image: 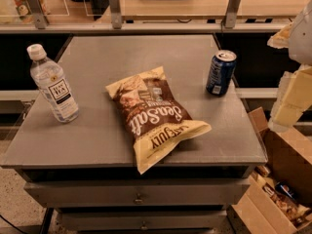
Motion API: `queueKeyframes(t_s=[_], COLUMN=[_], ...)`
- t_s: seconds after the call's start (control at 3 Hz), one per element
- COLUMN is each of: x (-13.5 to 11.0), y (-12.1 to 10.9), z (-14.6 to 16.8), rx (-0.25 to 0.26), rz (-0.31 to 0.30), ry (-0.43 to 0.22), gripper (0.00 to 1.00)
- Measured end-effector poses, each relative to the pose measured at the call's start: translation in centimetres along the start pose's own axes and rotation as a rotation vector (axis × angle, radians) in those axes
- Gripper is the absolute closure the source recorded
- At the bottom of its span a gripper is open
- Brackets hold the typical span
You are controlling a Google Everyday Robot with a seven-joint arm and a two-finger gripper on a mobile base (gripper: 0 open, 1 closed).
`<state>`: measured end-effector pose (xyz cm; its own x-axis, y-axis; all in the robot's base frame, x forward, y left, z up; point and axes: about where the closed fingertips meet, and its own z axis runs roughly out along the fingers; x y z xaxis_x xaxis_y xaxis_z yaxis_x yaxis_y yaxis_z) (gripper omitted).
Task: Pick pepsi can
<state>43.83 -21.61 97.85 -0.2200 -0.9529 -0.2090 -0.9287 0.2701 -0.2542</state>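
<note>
**While the gripper [288, 104] hangs off to the right, the pepsi can [221, 72] stands alone on the tabletop [87, 140]**

Where the grey tabletop nears its right rear corner, the pepsi can stands upright. It is dark blue, with a silver top and a pale patch low on its side. Nothing touches it. The gripper is a pale, cream-coloured shape at the right edge of the view. It sits beyond the tabletop's right edge, well apart from the can and somewhat lower in the picture. Whether it is clenched or released cannot be made out, and it grasps nothing that can be seen.

A brown and cream chip bag [153, 115] lies flat near the middle of the tabletop, slanted, with its lower end reaching toward the front edge. It lies near the can, to the left and in front, with bare grey surface between them. A clear water bottle [52, 84] with a white cap and a white label stands near the left edge, leaning slightly, well apart from the can.

Under the tabletop are two grey drawers [139, 195], one above the other. An open cardboard box [285, 152] sits at the lower right, beside the drawers and below the gripper, with packets inside.
</note>
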Motion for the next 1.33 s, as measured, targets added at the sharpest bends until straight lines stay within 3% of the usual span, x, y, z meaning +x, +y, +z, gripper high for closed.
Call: queueKeyframes(t_s=[0.67,1.33], x=[-0.8,-1.5], y=[-0.7,-4.3], z=[1.6,7.0], rx=[-0.009,-0.02], rz=[0.01,0.094], ry=[-0.033,-0.077], gripper=[0.0,0.0])
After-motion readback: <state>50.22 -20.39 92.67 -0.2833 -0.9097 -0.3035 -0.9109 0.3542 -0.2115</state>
